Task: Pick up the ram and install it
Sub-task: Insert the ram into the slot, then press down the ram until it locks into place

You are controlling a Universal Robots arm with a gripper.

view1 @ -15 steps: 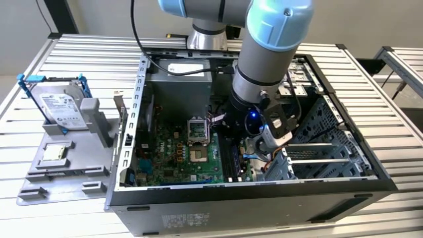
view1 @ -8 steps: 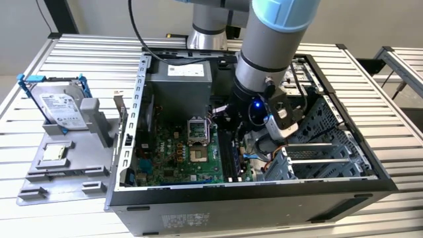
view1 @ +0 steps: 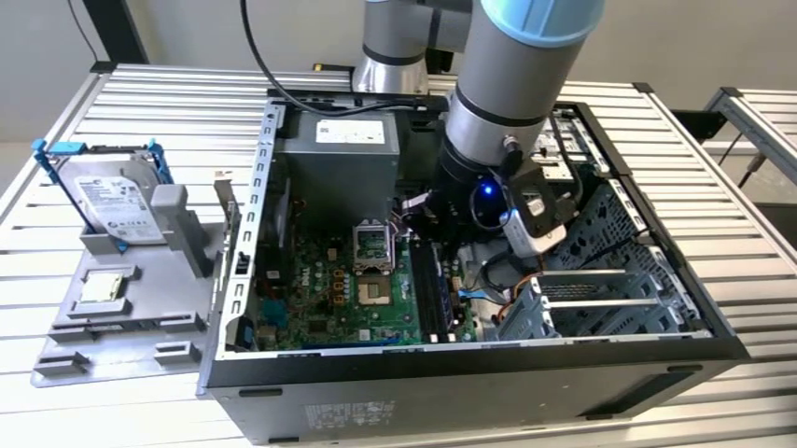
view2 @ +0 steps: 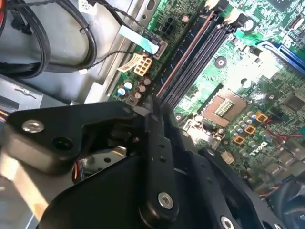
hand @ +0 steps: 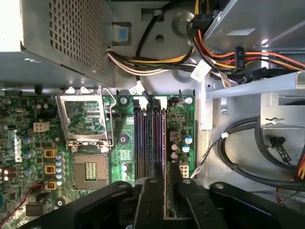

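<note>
The ram [hand: 165,143] shows edge-on as a thin strip standing in the outermost memory slot of the green motherboard [hand: 124,157]. In the second wrist view the ram [view2: 186,57] runs as a long reddish-edged line straight into the black fingertips. My gripper [hand: 165,177] straddles the middle of the stick, with a finger [hand: 150,195] on each side of it and the fingers drawn close on it. In the exterior view my gripper [view1: 430,222] is low inside the open computer case [view1: 697,327], above the slots.
A CPU socket [hand: 88,167] lies beside the memory slots. The grey power supply [view1: 336,159] and bundled cables [hand: 152,62] crowd the far end. Drive cage metal [view1: 598,299] stands to the exterior view's right. Outside the case, a grey fixture [view1: 112,317] holds a hard drive [view1: 118,205].
</note>
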